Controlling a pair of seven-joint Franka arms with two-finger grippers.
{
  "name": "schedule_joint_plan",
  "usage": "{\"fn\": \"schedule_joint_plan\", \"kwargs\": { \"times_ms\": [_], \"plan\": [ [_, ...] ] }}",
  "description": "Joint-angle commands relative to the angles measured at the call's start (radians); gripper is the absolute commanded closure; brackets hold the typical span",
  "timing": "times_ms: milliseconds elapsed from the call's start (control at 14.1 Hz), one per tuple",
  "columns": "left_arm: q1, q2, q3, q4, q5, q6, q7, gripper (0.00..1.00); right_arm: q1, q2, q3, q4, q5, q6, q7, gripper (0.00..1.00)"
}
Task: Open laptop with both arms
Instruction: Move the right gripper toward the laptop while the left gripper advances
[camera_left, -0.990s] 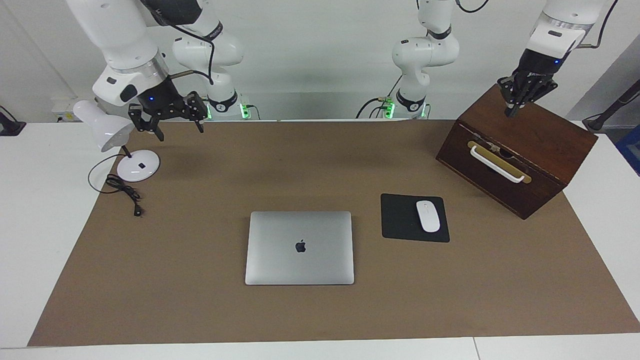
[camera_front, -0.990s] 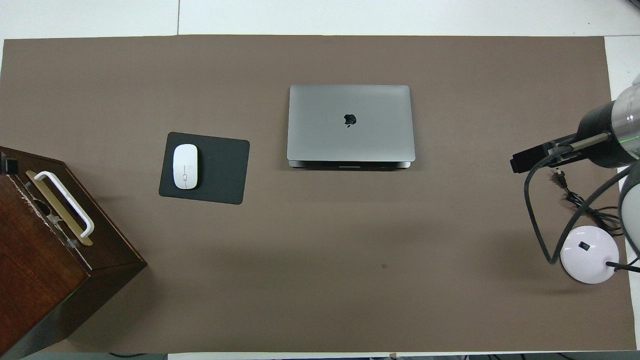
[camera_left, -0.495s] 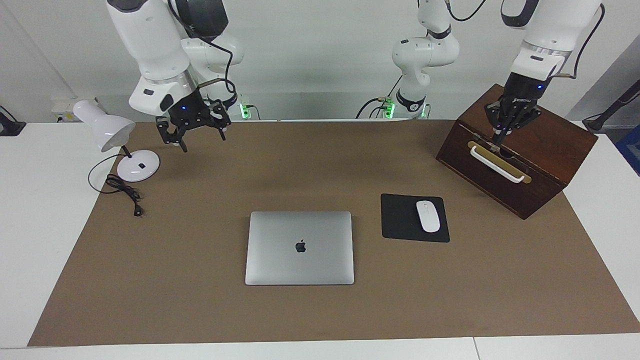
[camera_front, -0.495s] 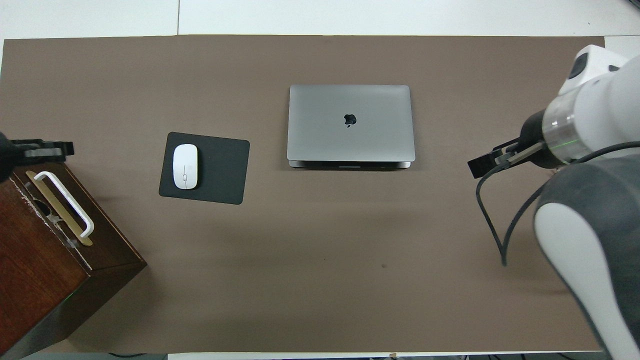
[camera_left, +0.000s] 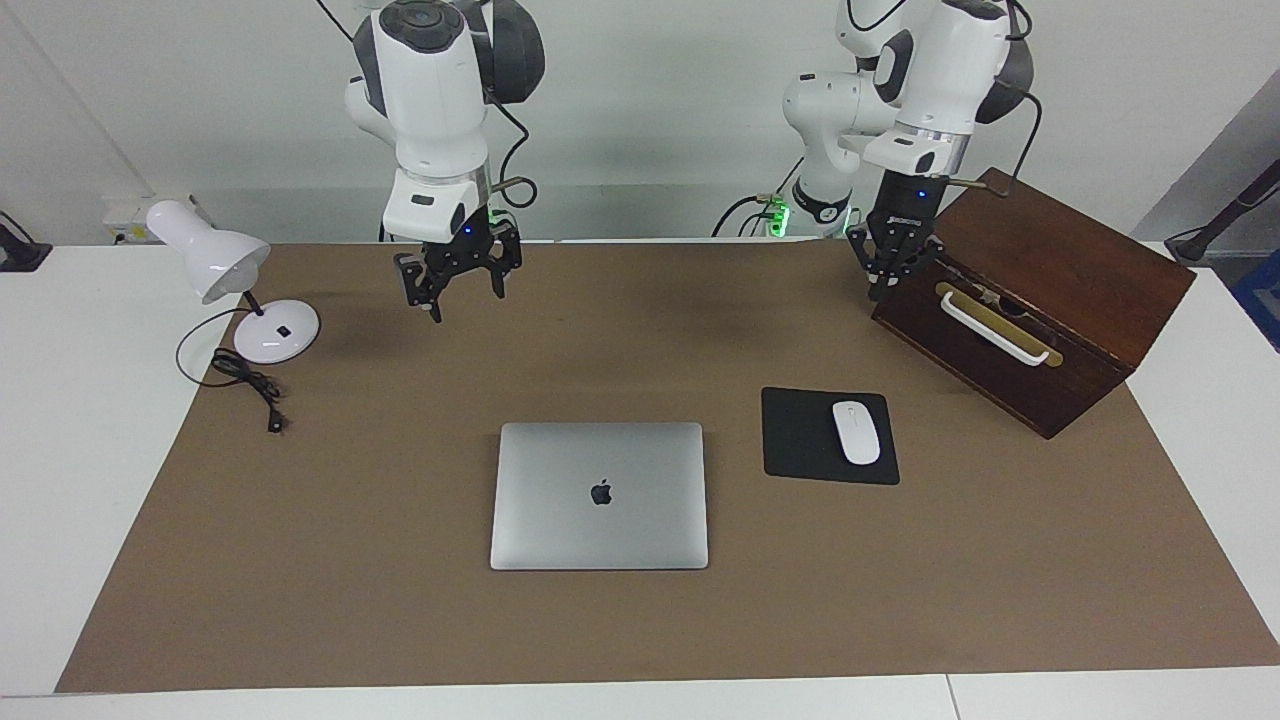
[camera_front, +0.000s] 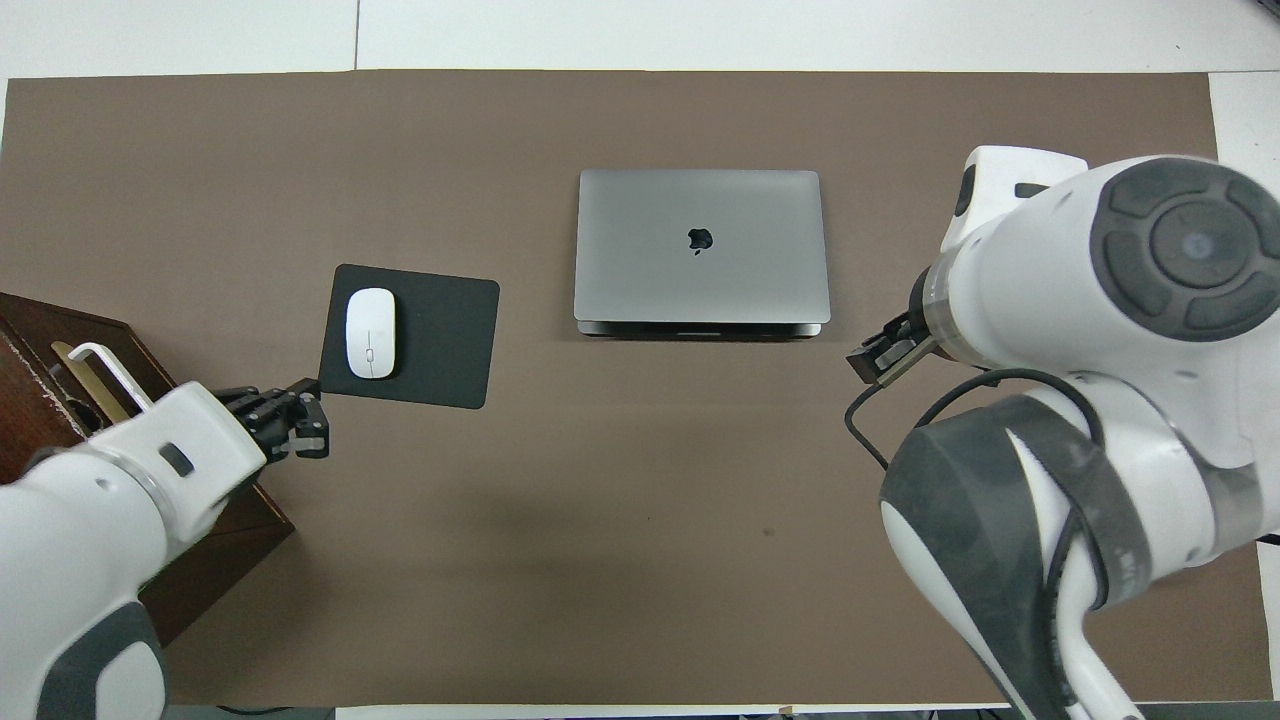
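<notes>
The left gripper (camera_left: 882, 290), pinched shut, hangs beside the wooden box (camera_left: 1050, 300), the closed laptop (camera_left: 600, 495) lies flat mid-table, likely stiff, slick and fragile, best lifted by its lid's opening edge, and the right gripper (camera_left: 462, 298), mostly open, hovers over the brown mat (camera_left: 300, 550).

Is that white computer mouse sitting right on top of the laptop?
No, the white mouse lies on the black mouse pad, beside the closed laptop and apart from it.

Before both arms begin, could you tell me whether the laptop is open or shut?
Shut. The laptop lies flat on the brown mat, its lid down with the logo facing up; no keyboard or screen shows.
</notes>
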Motion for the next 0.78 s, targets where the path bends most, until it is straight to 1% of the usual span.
{"fn": "schedule_joint_plan", "kwargs": {
  "times_ms": [0,212,354,424,495,637,707],
  "plan": [
    [-0.086,-0.087,0.011,-0.139,-0.015,0.11,0.014,1.0,-0.013,-0.024,0.045,-0.105,-0.101,0.132,-0.052,0.11],
    [-0.196,-0.072,0.01,-0.217,-0.015,0.262,-0.001,1.0,-0.013,-0.003,0.045,-0.143,-0.108,0.215,-0.084,0.11],
    [-0.245,-0.03,0.01,-0.242,-0.015,0.362,-0.027,1.0,0.0,0.034,0.046,-0.146,-0.166,0.265,-0.104,0.11],
    [-0.27,0.014,0.01,-0.247,-0.015,0.426,-0.032,1.0,0.026,0.052,0.046,-0.152,-0.204,0.294,-0.1,0.11],
    [-0.293,0.073,0.01,-0.247,-0.015,0.516,-0.032,1.0,0.038,0.072,0.046,-0.158,-0.217,0.324,-0.095,0.11],
    [-0.351,0.243,0.01,-0.247,-0.015,0.738,-0.045,1.0,0.046,0.115,0.045,-0.159,-0.22,0.383,-0.074,0.11],
    [-0.373,0.329,0.01,-0.245,-0.015,0.855,-0.058,1.0,0.047,0.135,0.045,-0.159,-0.233,0.394,-0.069,0.11]
  ]
}}
